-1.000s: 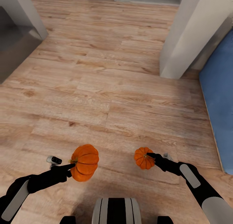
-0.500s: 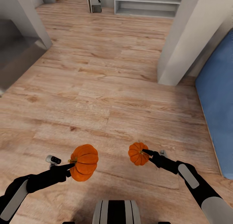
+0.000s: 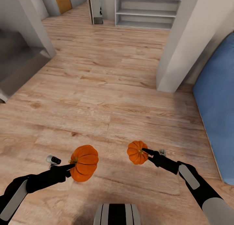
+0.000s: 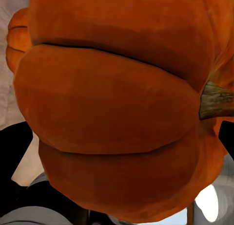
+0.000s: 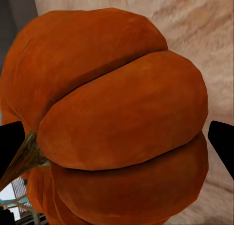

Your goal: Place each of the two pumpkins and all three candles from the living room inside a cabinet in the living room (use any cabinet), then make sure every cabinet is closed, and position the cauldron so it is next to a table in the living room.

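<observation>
Wood plank floor (image 3: 107, 88), white shelving (image 3: 148, 10), blue rug (image 3: 216, 98), white pillar (image 3: 182, 46)

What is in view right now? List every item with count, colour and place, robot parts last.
larger pumpkin: one, orange, held over the floor at the left gripper
smaller pumpkin: one, orange, held at the right gripper
wood floor: pale brown planks, across the scene
white open shelving: one unit, far ahead
white pillar: one, ahead on the right
blue furniture: one, right edge
orange door: one, far left
grey unit: one, left edge
left gripper: black, closed on the larger pumpkin
right gripper: black, closed on the smaller pumpkin
robot base: black and white, bottom centre
</observation>
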